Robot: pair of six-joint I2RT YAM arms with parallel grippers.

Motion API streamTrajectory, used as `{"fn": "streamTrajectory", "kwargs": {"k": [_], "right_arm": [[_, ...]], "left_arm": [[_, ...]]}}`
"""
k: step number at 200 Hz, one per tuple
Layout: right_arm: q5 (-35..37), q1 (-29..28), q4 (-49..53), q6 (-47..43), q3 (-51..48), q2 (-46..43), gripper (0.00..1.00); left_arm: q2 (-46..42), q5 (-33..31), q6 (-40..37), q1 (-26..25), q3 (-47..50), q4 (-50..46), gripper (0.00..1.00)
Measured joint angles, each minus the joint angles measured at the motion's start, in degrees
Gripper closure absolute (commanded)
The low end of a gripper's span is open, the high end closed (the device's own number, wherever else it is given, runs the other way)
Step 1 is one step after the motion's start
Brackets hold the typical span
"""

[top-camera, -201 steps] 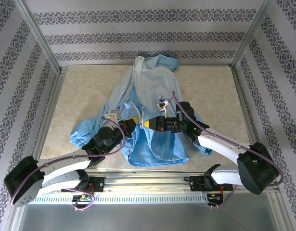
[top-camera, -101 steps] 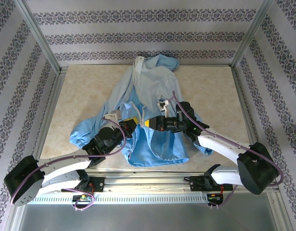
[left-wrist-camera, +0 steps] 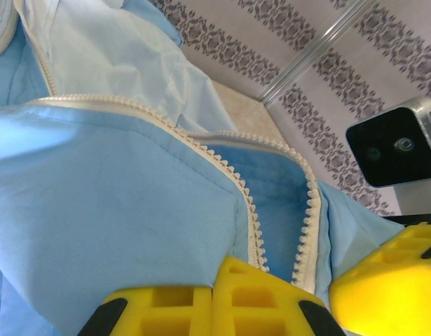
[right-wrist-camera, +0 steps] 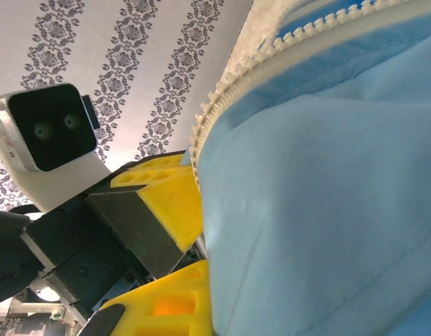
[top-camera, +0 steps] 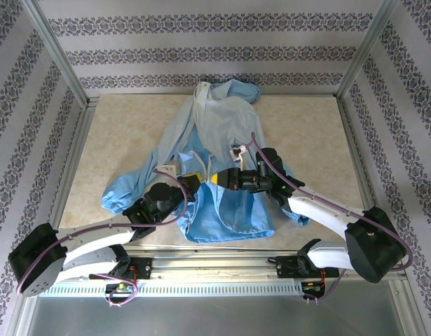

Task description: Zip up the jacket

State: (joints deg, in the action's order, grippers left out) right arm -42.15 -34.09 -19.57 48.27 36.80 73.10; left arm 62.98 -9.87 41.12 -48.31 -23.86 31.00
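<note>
Left tool point(top-camera: 195, 180) and right tool point(top-camera: 216, 179) clamp the jacket point(top-camera: 222, 112) at its zipper point(left-wrist-camera: 251, 231); I judge mating its halves comes next.

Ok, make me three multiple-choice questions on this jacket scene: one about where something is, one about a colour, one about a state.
1. Where on the table does the jacket have its hood?
A. by the arm bases
B. toward the far edge
C. hanging off the left side

2. What colour are the left claw fingers?
A. red
B. green
C. yellow

3. How is the zipper just ahead of the left claw?
A. its two rows of teeth lie apart
B. closed up to the collar
C. torn off the fabric

Answers: B, the top view shows the hood at the far edge. C, the left wrist view shows them yellow. A, the two tooth rows spread apart there with blue fabric between them.
</note>
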Motion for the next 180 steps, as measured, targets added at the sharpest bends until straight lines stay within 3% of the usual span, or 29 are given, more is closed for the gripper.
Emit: {"fn": "streamTrajectory", "kwargs": {"k": [57, 103, 114, 131, 139, 159, 180], "right_arm": [[-0.13, 2.51, 0.0, -0.44, -4.07, 4.0, 1.0], [-2.99, 2.82, -0.79, -1.53, -5.95, 9.92, 1.0], [-3.37, 2.82, -0.87, -1.79, -6.25, 10.08, 1.0], [-3.37, 2.82, -1.09, -2.16, -6.34, 10.08, 1.0], [-3.37, 2.82, -1.22, -2.34, -6.34, 10.08, 1.0], [-3.34, 2.82, -1.27, -2.84, -6.34, 10.08, 1.0], [-3.32, 2.82, -1.25, -3.26, -6.34, 10.08, 1.0]], "left_arm": [[8.04, 5.14, -0.72, 1.57, -9.6, -23.37, 1.0], [11.19, 8.57, -1.73, 1.57, -10.56, -39.39, 1.0], [11.15, 9.2, -1.9, 1.57, -10.56, -41.22, 0.93], [10.97, 10.6, -2.29, 1.68, -10.56, -42.75, 0.71], [10.69, 11.67, -2.27, 1.97, -10.56, -43.54, 0.65], [9.86, 14.82, -2.08, 3.69, -10.75, -46.01, 0.57], [8.17, 18.16, -1.7, 6.71, -11.63, -49.51, 0.58]]}}
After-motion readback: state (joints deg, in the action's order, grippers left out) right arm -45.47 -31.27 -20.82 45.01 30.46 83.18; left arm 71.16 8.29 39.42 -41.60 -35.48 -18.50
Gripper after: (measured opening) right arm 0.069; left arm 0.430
